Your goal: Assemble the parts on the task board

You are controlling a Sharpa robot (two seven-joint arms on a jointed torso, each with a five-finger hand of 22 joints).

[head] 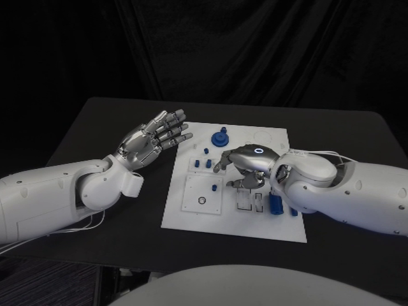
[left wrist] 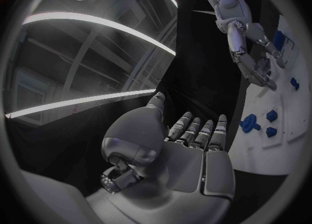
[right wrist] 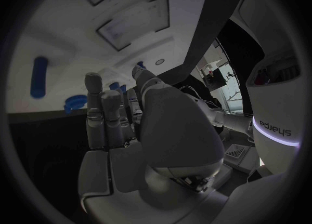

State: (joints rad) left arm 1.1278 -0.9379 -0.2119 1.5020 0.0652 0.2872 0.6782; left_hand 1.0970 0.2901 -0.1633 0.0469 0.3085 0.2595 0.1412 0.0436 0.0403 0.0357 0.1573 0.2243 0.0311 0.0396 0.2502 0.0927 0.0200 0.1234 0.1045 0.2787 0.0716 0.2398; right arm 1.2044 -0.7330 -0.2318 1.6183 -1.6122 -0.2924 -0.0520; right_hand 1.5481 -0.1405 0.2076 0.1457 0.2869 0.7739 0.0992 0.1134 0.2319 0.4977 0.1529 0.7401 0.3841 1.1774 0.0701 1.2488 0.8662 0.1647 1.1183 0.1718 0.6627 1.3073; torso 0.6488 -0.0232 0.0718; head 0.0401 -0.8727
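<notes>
White task board [head: 190,210] lies mid-table with blue parts [head: 220,137] on it. Left hand [head: 153,140] hovers spread, empty; right hand [head: 245,164] curls over parts, grasp unclear, risking knocking them askew.

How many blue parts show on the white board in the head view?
7: a large one by the far edge, four small ones left of the right hand, two long ones beside its wrist. The hand may hide more.

White task board [head: 259,220]; blue parts [head: 220,138]; black table [head: 103,127].
</notes>
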